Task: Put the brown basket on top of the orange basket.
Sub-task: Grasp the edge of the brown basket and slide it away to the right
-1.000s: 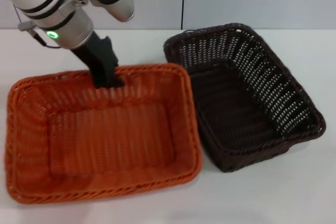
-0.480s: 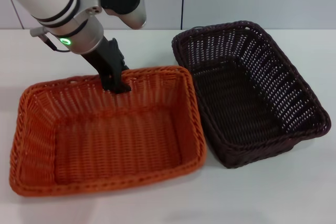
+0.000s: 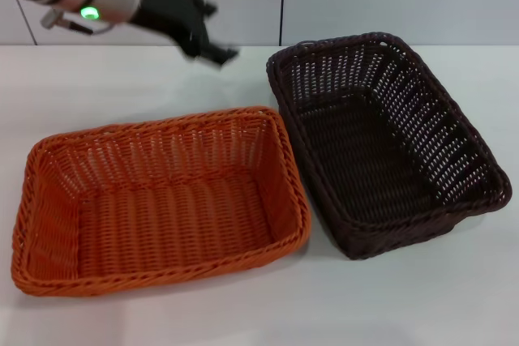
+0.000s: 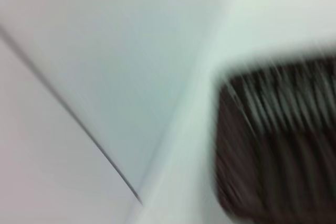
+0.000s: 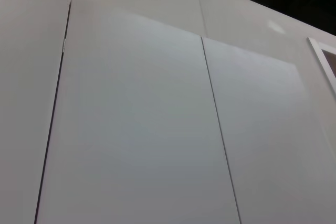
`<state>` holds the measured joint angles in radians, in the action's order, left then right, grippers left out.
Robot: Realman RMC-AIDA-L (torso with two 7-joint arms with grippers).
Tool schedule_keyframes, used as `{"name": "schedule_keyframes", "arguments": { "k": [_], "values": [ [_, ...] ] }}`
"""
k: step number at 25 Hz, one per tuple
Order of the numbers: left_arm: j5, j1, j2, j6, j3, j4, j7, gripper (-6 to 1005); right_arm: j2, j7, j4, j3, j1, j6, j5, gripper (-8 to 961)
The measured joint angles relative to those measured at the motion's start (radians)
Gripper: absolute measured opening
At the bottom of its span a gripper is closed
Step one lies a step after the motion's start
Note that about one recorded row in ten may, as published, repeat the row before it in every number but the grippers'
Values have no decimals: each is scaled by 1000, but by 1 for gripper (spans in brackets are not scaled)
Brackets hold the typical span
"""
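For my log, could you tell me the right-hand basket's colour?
Very dark brown, clearest in the head view.

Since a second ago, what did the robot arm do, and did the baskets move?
The left gripper let go of the orange basket's back rim and lifted away toward the brown basket. The orange basket shifted slightly and settled. The brown basket stays beside it, not stacked.

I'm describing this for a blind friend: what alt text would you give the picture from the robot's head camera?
An orange basket and a dark brown basket sit side by side, rims nearly touching, on a white table, both empty. The robot's left gripper hangs in the air above the table behind the orange basket, holding nothing.
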<state>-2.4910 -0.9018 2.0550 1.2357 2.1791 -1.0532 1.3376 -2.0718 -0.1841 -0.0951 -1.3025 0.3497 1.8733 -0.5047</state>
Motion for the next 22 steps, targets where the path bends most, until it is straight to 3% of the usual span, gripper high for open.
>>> {"name": "schedule_keyframes", "arguments": {
  "k": [4, 8, 9, 17, 22],
  "values": [
    [336, 104, -5, -84, 118, -53, 28, 769, 2, 0, 4, -2, 0, -5, 0, 641],
    [479, 150, -5, -109, 151, -68, 34, 770, 3, 0, 6, -3, 0, -6, 0, 641],
    [630, 207, -2, -149, 168, -81, 40, 770, 4, 0, 6, -3, 0, -6, 0, 641],
    [1068, 388, 13, -270, 156, -70, 170, 769, 9, -4, 17, -3, 4, -28, 0, 641],
    [1217, 445, 15, -341, 131, -37, 292, 768, 15, -5, 54, -7, 2, -72, 6, 641]
  ]
}}
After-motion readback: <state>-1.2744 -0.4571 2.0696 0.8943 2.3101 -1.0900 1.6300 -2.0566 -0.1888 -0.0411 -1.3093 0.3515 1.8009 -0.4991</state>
